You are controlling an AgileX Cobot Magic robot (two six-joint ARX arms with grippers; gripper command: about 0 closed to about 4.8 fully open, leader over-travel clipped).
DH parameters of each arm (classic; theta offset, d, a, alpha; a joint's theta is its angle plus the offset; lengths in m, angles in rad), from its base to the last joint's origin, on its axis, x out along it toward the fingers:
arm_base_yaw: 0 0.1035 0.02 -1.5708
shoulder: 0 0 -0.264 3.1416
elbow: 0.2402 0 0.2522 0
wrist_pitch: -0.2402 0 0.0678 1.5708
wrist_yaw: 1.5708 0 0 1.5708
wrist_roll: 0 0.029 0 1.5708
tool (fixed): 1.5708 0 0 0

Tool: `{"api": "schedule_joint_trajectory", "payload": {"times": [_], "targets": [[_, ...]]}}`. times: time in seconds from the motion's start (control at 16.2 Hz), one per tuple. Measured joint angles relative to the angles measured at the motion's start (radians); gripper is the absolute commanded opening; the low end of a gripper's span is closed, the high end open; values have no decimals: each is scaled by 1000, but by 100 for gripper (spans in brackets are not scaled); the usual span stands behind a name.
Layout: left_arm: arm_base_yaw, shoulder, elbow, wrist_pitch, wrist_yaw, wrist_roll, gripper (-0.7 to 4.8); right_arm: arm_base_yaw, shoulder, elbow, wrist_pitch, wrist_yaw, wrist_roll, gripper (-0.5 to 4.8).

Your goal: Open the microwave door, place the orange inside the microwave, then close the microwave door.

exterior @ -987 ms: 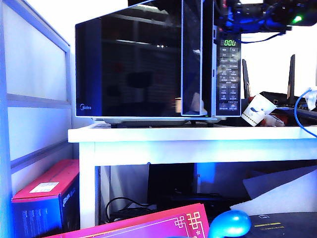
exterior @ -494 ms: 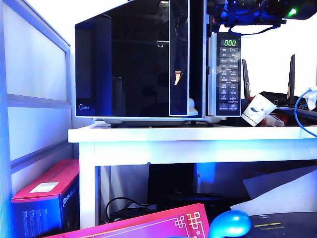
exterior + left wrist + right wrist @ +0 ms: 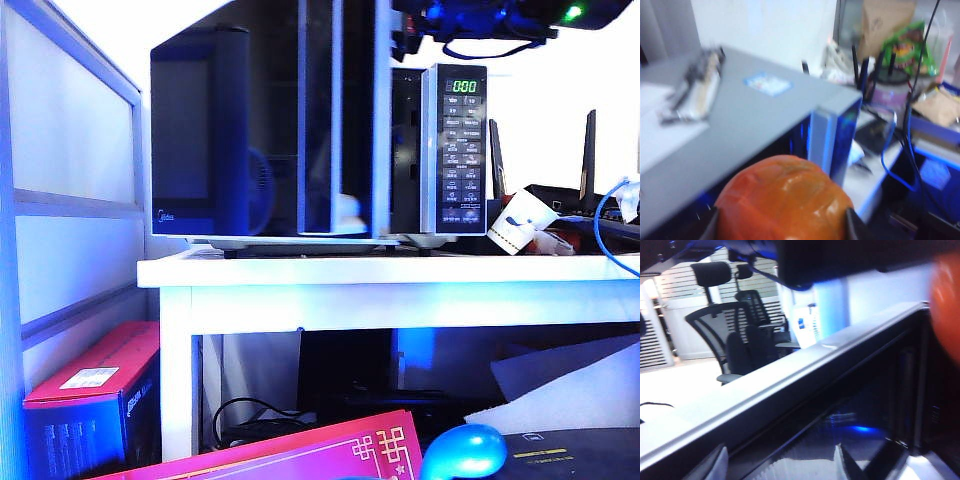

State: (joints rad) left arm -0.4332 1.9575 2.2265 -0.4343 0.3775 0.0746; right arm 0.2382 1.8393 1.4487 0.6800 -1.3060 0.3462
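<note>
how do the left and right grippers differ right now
The left gripper is shut on the orange, which fills the gap between its fingers; the right gripper carries no fruit. The left hovers by the microwave at its grey top; the right sits at the top edge of the part-open microwave door, fingers apart, and whether they pinch it is unclear. Both sit high by the microwave, fingers similarly wide.

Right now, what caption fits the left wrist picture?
The left hand holds the orange above the grey top of the microwave.
</note>
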Motion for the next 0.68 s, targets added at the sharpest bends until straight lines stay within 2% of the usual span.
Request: {"api": "schedule_joint_trajectory", "payload": {"times": [0.19, 0.68], "targets": [[0, 0, -2, -45, -5, 1, 280, 31, -3, 0, 0, -2, 2, 282], [0, 8, -13, -48, -22, 1, 281, 77, -6, 0, 0, -19, 16, 282]]}}
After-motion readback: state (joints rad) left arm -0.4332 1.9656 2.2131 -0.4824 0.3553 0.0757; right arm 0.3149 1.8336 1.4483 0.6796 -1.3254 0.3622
